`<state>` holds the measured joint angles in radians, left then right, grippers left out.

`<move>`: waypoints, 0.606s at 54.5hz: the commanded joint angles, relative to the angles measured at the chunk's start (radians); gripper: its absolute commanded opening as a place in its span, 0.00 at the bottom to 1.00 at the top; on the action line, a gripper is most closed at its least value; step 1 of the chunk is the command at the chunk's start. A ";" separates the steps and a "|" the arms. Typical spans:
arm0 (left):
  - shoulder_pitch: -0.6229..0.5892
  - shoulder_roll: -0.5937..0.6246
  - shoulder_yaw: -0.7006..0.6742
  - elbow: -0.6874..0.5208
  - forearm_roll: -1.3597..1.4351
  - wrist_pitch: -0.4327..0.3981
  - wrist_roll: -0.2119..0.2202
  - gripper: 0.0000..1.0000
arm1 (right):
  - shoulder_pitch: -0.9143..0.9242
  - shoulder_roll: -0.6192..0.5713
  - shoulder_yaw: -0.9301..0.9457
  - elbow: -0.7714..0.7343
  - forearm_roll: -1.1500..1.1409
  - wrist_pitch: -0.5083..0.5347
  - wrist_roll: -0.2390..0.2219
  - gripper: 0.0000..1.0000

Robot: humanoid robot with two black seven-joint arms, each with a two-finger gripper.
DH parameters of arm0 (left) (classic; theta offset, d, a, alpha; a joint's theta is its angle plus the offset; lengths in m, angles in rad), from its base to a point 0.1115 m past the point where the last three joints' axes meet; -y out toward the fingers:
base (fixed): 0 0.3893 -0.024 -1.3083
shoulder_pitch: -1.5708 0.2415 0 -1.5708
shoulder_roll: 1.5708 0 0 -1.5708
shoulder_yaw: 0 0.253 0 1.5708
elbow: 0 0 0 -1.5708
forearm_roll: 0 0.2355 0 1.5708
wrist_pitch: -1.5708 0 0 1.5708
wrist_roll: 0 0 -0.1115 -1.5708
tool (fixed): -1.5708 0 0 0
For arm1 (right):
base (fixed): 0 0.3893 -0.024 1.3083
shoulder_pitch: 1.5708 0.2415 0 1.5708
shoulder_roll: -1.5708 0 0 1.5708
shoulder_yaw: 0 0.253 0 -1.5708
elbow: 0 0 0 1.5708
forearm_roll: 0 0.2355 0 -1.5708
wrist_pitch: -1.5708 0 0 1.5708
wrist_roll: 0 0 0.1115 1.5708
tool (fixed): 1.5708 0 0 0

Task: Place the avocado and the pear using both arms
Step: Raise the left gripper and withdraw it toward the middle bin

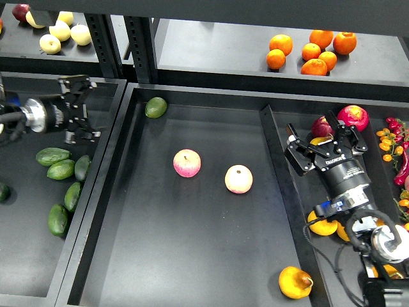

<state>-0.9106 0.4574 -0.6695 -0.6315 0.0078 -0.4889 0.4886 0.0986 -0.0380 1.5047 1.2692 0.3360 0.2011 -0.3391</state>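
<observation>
Several dark green elongated avocados [61, 169] lie in the left bin. My left gripper [88, 109] is open and empty, just above and behind them, near the bin's right wall. An orange-yellow pear [295, 282] with a brownish stem end lies in the front right corner of the middle tray [192, 256]. My right gripper [317, 132] is open over the right bin, beside dark red apples [353, 117]; a small yellow-orange patch shows between its fingers, and I cannot tell what it is. More orange-yellow fruit [321, 225] lies partly hidden under my right arm.
A rounder, lighter green avocado [155, 107] lies at the back left of the middle tray. Two pink-and-yellow apples [186, 162] [238, 179] sit mid-tray. The rear shelf holds oranges [313, 51] and pale yellow pears [61, 31]. Small orange and red fruit [390, 141] fill the far right.
</observation>
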 commanded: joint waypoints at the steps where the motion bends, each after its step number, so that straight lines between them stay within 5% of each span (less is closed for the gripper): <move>1: 0.070 -0.075 -0.116 -0.001 -0.011 0.000 0.000 0.99 | 0.001 -0.022 0.000 0.001 0.000 0.000 -0.001 1.00; 33: 0.338 -0.457 -0.691 -0.074 -0.017 0.000 0.000 0.99 | 0.019 -0.197 -0.149 0.002 -0.037 0.000 -0.009 1.00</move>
<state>-0.6210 0.0693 -1.2871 -0.6815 -0.0034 -0.4888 0.4883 0.1081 -0.1709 1.4037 1.2705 0.3186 0.2011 -0.3443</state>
